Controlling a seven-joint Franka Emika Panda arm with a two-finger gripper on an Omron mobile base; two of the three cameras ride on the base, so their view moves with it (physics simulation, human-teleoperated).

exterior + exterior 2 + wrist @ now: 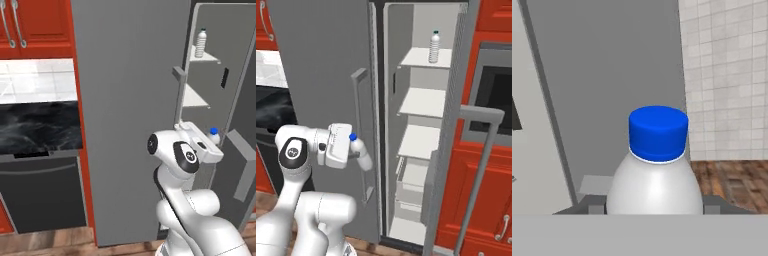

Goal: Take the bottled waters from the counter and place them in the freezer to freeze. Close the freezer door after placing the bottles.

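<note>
Two water bottles are in sight. One bottle (434,47) stands upright on the top shelf (423,58) inside the open freezer (421,105). The other bottle (655,172) sits between the fingers of the gripper (358,153), which is closed around its body, with the blue cap (658,133) pointing up. This held bottle hangs in the air in front of the fridge, just beside the long handle (358,115) of the closed door. The freezer door (456,125) stands swung open on the right. The black counter (40,125) lies off to the left.
</note>
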